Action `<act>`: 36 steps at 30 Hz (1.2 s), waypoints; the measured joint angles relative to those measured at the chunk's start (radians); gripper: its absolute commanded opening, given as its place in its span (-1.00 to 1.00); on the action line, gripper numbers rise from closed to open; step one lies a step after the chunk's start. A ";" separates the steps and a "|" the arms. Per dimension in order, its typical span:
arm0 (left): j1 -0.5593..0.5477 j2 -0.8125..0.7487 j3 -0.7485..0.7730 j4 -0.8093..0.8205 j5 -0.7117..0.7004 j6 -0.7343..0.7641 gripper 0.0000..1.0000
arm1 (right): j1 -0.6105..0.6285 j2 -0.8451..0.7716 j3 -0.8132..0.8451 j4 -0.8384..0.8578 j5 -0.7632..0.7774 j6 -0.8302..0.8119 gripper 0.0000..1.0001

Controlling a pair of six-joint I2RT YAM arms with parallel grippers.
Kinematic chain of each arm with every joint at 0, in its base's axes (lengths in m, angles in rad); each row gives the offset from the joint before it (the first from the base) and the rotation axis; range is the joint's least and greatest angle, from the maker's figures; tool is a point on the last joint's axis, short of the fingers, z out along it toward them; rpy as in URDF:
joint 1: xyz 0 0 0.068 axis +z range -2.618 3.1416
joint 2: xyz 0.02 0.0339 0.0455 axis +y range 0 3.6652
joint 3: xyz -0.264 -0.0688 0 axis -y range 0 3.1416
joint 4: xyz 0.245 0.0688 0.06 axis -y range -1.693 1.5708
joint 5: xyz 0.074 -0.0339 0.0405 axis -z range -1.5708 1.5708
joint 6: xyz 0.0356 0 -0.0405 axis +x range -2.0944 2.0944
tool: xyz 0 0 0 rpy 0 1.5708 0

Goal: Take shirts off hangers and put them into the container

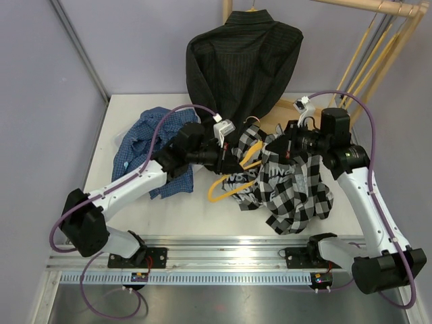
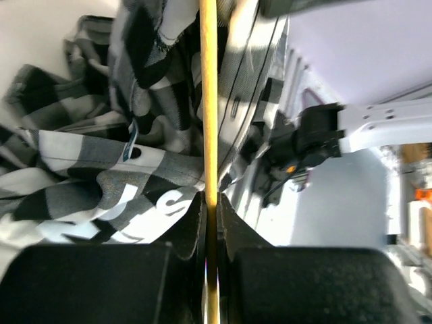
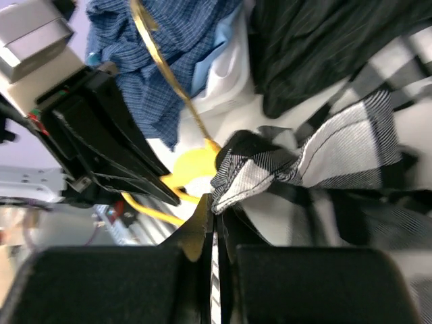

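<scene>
Lilac walls (image 1: 40,67); white table (image 1: 196,216); wooden rail (image 1: 398,9)

Three shirts (image 1: 246,64) plainly seen — one loose hanger (image 1: 226,187), two arms (image 1: 135,179).

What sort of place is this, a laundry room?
Probably a robotics lab, not a laundry: left arm and right arm bolted to a metal rail, white table, plain panels, wooden clothes rack.

The check shirt (image 1: 297,192) is soft cloth; the yellow hanger (image 2: 209,101) smooth, glossy.
</scene>
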 measured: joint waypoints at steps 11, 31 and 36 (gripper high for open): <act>0.001 -0.250 0.015 -0.356 -0.153 0.503 -1.00 | -0.066 -0.266 -0.015 -0.127 0.318 -0.369 -1.00; 0.044 -0.710 -0.241 -0.389 -0.342 0.729 -1.00 | -0.087 -0.128 -0.236 -0.225 0.346 -0.678 -1.00; 0.045 -0.790 -0.280 -0.383 -0.333 0.760 -1.00 | -0.110 -0.136 -0.195 -0.170 0.400 -0.638 -1.00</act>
